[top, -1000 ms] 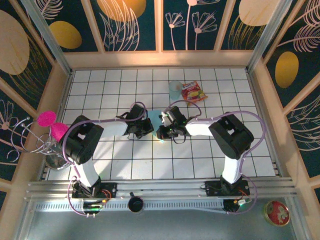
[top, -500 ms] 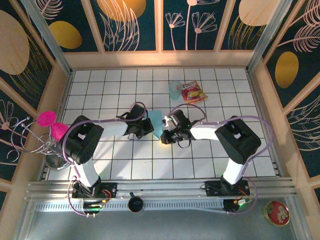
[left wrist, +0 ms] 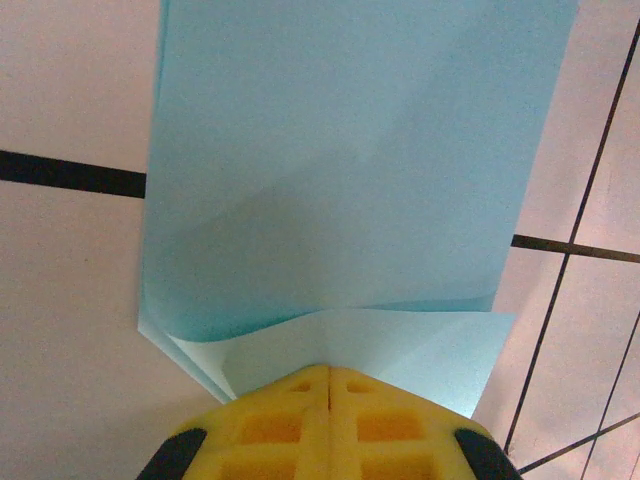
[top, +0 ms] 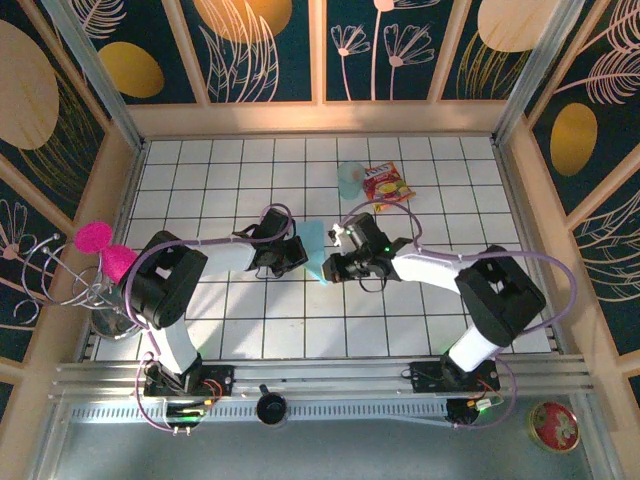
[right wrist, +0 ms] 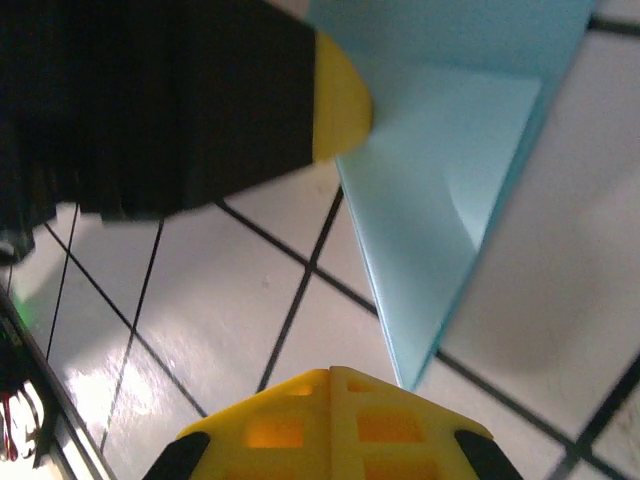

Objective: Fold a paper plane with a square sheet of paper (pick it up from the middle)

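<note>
Left gripper is sitting with its yellow fingers pressed together, clamping the near edge of the square sheet of paper. In the left wrist view the sheet is showing a fold: the darker teal layer is filling the upper frame and a paler flap is running down into the fingertips.

Right gripper is also sitting with fingers together. The sheet's lower corner is ending right at its tips at bottom centre, and I can't tell whether it is pinching the paper or just touching it.

In the top view the sheet is sitting at centre frame, between the two grippers and resting on the white tiled table. A blue cup and a snack packet are lying well apart from it, toward upper centre.
</note>
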You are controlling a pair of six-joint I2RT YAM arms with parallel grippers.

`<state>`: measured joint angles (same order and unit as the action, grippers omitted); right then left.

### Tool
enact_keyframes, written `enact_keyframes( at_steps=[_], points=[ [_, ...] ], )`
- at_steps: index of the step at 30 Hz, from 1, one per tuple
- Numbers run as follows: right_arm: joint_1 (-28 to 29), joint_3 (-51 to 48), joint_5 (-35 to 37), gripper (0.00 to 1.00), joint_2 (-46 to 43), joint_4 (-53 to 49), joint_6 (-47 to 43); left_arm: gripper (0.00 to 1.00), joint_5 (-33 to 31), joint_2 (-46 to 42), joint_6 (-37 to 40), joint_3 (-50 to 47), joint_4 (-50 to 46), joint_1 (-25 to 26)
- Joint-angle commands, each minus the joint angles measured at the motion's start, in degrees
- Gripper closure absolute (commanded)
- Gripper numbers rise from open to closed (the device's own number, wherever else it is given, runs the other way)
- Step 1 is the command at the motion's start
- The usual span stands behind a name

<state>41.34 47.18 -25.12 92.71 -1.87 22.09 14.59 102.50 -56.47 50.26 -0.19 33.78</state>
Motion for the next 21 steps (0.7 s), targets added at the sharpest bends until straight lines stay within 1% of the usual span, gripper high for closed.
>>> enact_keyframes(
  at_steps=[1, 4, 10, 14, 16, 21],
  points=[
    [-0.39, 2.48, 1.80, 0.99, 4.24, 2.52, 1.96, 0.98, -1.45, 1.98, 0.30, -0.60, -3.25, -0.01],
    [-0.38, 3.76, 1.84, 1.00, 7.11, 3.17, 2.43, 0.98, -1.19, 1.52, 0.38, -0.52, -3.07, 0.00],
    [-0.39, 3.80, 2.58, 1.00, 9.71, 1.98, 2.13, 0.98, -0.15, 0.15, 1.03, -0.07, -1.83, 0.06],
    [-0.39, 3.61, 4.82, 1.00, 11.44, -0.73, 1.82, 0.96, 2.10, -1.39, 4.94, 1.72, -1.65, 0.06],
    [-0.38, 3.79, 5.77, 1.00, 12.34, -2.20, 1.94, 0.96, 2.61, -2.62, 6.41, 2.12, -1.88, 0.45],
    [-0.39, 4.28, 6.58, 1.00, 13.26, -3.98, 2.27, 0.96, 3.60, -2.79, 6.72, 1.10, -1.16, 2.61]
  ],
)
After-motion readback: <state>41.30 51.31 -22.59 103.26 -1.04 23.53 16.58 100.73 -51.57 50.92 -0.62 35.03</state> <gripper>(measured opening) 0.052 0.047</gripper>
